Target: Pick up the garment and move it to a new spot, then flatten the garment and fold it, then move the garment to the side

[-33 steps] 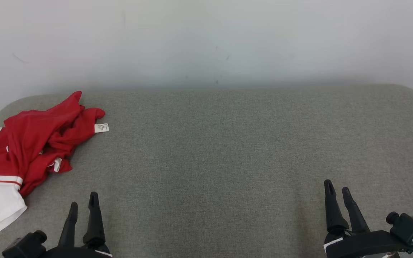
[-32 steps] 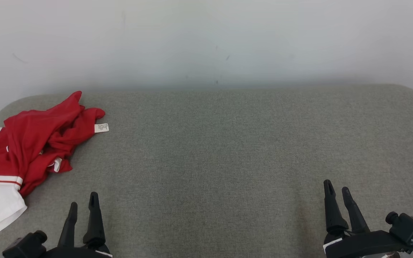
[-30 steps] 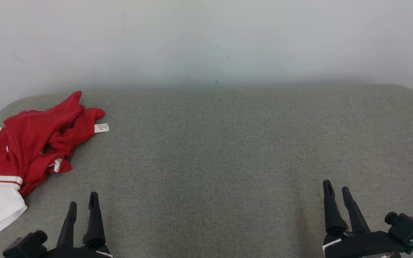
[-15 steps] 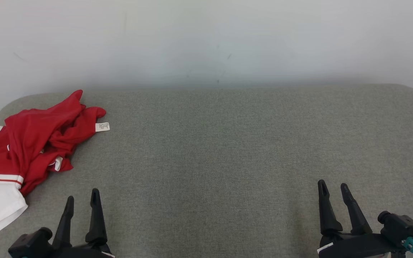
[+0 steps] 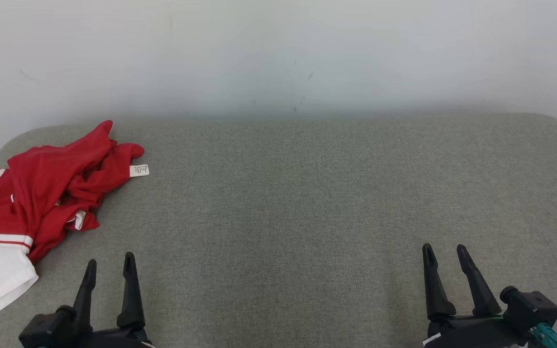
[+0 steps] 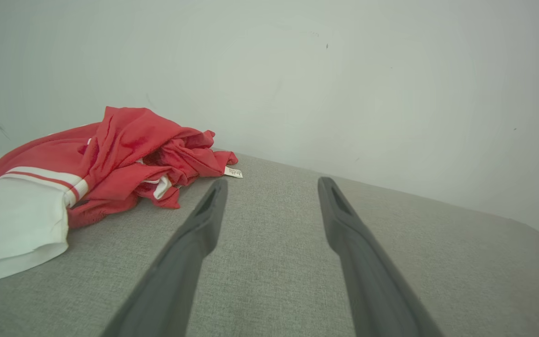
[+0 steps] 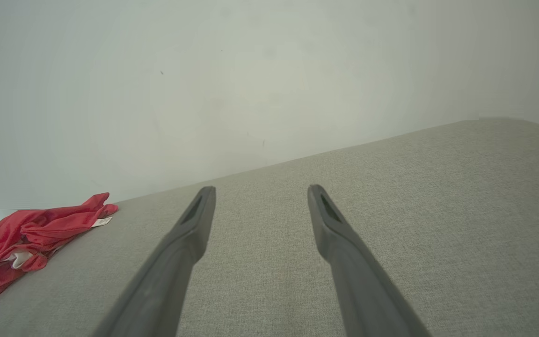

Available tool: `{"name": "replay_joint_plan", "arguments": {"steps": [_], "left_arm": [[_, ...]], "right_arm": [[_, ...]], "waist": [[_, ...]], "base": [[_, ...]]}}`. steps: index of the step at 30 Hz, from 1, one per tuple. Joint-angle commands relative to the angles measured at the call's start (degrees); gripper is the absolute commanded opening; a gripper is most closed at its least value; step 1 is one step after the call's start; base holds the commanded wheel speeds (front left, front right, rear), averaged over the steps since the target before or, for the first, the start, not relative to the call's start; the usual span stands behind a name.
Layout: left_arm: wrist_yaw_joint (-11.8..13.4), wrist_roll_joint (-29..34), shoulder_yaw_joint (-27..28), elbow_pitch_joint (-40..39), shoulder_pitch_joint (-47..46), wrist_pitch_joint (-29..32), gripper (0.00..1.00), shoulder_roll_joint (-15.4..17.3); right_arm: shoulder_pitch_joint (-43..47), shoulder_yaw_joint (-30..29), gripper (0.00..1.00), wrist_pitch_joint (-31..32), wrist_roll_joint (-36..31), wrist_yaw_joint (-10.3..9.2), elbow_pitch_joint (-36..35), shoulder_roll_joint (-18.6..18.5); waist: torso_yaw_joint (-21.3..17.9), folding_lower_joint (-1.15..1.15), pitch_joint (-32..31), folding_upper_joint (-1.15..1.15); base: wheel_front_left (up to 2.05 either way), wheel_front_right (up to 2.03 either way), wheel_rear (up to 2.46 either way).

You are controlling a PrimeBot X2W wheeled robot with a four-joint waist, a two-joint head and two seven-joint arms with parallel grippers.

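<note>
- The left gripper (image 5: 109, 259) had two long, tapering black fingers (image 6: 194, 236), each with a narrow slot near its tip.
- The right gripper (image 5: 444, 247) matched it, with a round black knob (image 5: 508, 293), a teal plug (image 5: 544, 334) and a white label (image 5: 431, 340).

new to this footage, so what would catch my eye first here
The crumpled red and white garment stands out, bunched at the left end of the grey padded surface. Next come two dark hands at the near edge, the left hand and the right hand, both open and apart from the garment.
</note>
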Motion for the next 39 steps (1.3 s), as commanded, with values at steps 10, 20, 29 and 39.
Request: {"name": "replay_joint_plan", "arguments": {"steps": [10,20,29,39], "left_arm": [[0.27,6.35,-0.2,-1.17,0.89,-1.68,1.0,0.29],[0.23,10.23,-0.37,-0.98,1.39,-2.79,1.0,0.22],[0.32,13.46,-0.1,-0.79,2.08,-3.71,1.0,0.25],[0.14,13.64,0.43,0.69,2.41,-4.22,1.0,0.36]], "right_arm": [[0.39,0.46,1.0,-1.62,-6.14,0.17,-0.83,-0.22],[0.92,0.62,1.0,-2.71,-10.25,0.19,-0.86,-0.23],[1.11,-0.18,1.0,-3.68,-12.79,0.21,-0.77,-0.23],[1.31,-1.25,1.0,-4.19,-12.33,0.22,-0.57,-0.22]], "waist": [[0.06,0.0,-0.13,0.0],[0.14,0.0,-0.44,0.0],[0.12,0.0,-0.8,0.0],[0.01,0.0,-1.21,0.0]], "base": [[0.0,0.0,0.0],[0.0,0.0,0.0],[0.0,0.0,0.0],[0.0,0.0,0.0]]}}
